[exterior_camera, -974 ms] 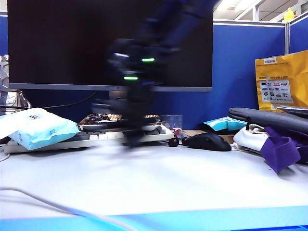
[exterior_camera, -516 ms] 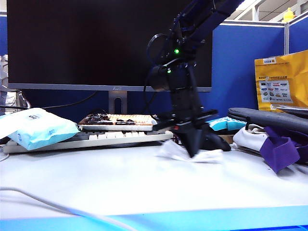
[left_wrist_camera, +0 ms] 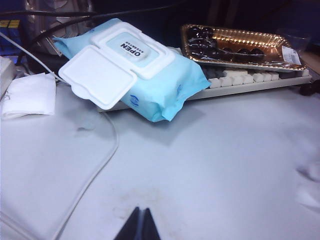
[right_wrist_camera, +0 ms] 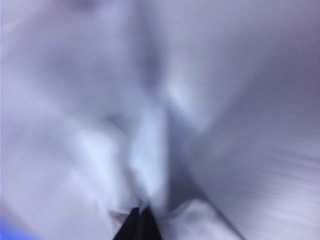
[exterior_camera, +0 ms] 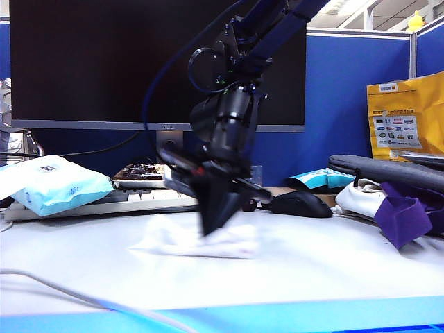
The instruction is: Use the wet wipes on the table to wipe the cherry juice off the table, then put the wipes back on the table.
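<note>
Pale table (exterior_camera: 333,257) fronts a keyboard (exterior_camera: 104,201) and dark monitor (exterior_camera: 90,62) — the right gripper (exterior_camera: 211,225), clamped on the wet wipes (exterior_camera: 194,241), presses them to mid-desk, while the left gripper (left_wrist_camera: 141,227), fingers together, hangs near the blue packet (left_wrist_camera: 135,75).

Desk count, one moment

Seen: one wet wipes (exterior_camera: 187,239) sheet, one blue wipes packet (left_wrist_camera: 135,70), one keyboard (left_wrist_camera: 250,82), one cherry tray (left_wrist_camera: 235,45), one mouse (exterior_camera: 302,204), one monitor (exterior_camera: 90,62), two grippers (exterior_camera: 211,222) (left_wrist_camera: 140,227).
</note>
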Controlling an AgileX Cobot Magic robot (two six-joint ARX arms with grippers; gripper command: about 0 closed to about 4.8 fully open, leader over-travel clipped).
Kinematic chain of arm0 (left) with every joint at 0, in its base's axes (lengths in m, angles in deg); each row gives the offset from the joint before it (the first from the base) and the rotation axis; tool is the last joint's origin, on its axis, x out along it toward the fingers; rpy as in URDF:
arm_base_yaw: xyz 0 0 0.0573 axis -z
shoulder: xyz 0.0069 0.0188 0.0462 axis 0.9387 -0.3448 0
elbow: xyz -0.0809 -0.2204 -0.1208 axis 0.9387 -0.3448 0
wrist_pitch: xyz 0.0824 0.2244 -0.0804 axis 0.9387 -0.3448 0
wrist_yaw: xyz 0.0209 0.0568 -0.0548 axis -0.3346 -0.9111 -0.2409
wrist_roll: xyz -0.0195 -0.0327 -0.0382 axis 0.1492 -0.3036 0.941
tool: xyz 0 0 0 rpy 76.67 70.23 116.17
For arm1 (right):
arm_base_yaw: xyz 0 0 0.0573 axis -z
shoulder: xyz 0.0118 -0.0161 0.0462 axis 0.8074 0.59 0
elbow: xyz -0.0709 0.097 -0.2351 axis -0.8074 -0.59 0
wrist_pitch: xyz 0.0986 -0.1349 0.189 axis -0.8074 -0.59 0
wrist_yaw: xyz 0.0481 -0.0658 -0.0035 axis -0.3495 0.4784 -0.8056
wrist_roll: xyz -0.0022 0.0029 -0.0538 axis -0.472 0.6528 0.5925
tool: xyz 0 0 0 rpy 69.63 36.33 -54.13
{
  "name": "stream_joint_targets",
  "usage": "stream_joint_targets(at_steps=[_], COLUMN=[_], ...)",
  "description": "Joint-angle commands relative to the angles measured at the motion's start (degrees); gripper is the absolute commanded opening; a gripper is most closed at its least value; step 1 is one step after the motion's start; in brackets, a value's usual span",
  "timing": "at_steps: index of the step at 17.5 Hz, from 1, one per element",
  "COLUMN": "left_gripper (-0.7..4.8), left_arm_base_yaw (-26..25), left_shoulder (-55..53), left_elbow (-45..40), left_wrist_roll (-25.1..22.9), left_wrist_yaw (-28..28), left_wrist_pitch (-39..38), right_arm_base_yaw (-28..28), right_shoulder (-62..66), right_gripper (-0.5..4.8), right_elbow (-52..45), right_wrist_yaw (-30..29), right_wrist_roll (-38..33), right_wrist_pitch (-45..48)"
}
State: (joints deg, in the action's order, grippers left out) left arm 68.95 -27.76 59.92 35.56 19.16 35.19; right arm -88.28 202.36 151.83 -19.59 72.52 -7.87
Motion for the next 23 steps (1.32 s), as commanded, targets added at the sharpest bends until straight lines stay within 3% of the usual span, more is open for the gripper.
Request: stream_joint_targets(at_steps=[1, 2, 3, 5, 7, 8, 9, 12, 14, 16, 17, 18, 23], left_gripper=[-0.04, -0.04, -0.04, -0.03, -0.04, -0.04, -0.04, -0.03, -0.04, -0.04, -0.04, -0.04, -0.04], left_arm_base_yaw=[-0.02, -0.02, -0.02, -0.02, -0.02, -0.02, -0.02, -0.02, -0.02, -0.02, -0.02, -0.02, -0.02], left_shoulder=[-0.07, -0.07, -0.07, -0.07, -0.07, -0.07, -0.07, -0.07, -0.07, -0.07, -0.07, -0.07, -0.07], left_elbow=[-0.04, -0.04, -0.04, -0.04, -0.04, -0.04, -0.04, -0.04, -0.04, -0.04, -0.04, -0.04, -0.04], left_wrist_roll=[-0.04, -0.04, -0.04, -0.04, -0.04, -0.04, -0.04, -0.04, -0.04, -0.04, -0.04, -0.04, -0.04], left_wrist_yaw=[0.22, 0.22, 0.22, 0.22, 0.22, 0.22, 0.22, 0.22, 0.22, 0.22, 0.22, 0.22, 0.24], left_wrist_pitch=[-0.48, -0.48, -0.48, -0.48, -0.48, -0.48, -0.48, -0.48, -0.48, -0.48, -0.48, -0.48, -0.48], right_arm_base_yaw=[0.28, 0.42, 0.37, -0.07, -0.74, -1.38, -2.01, -2.95, -2.38, -1.03, -0.26, 0.83, -0.79], right_shoulder=[-0.42, -0.39, -0.39, -0.42, -0.42, -0.39, -0.42, -0.42, -0.42, -0.39, -0.39, -0.42, -0.42], right_gripper=[-0.01, -0.01, -0.01, -0.01, -0.01, -0.01, -0.01, -0.01, -0.01, -0.01, -0.01, -0.01, -0.01], right_elbow=[0.07, 0.07, 0.07, -0.09, -0.74, -2.01, -3.26, -6.82, -9.68, -9.79, -9.77, -9.42, -8.81], right_wrist_yaw=[22.67, 27.32, 27.43, 20.17, 8.63, -0.81, -2.12, 9.16, 27.17, 35.54, 36.81, 34.32, 5.79], right_wrist_roll=[-1.25, -1.33, -1.22, -0.81, -0.15, 0.83, 1.27, 0.96, -0.15, -0.17, -0.17, 0.52, 4.72], right_wrist_pitch=[-0.07, -0.11, -0.17, -0.2, -0.22, -0.24, -0.26, -0.31, -0.33, -0.17, 0.15, -0.02, 1.38])
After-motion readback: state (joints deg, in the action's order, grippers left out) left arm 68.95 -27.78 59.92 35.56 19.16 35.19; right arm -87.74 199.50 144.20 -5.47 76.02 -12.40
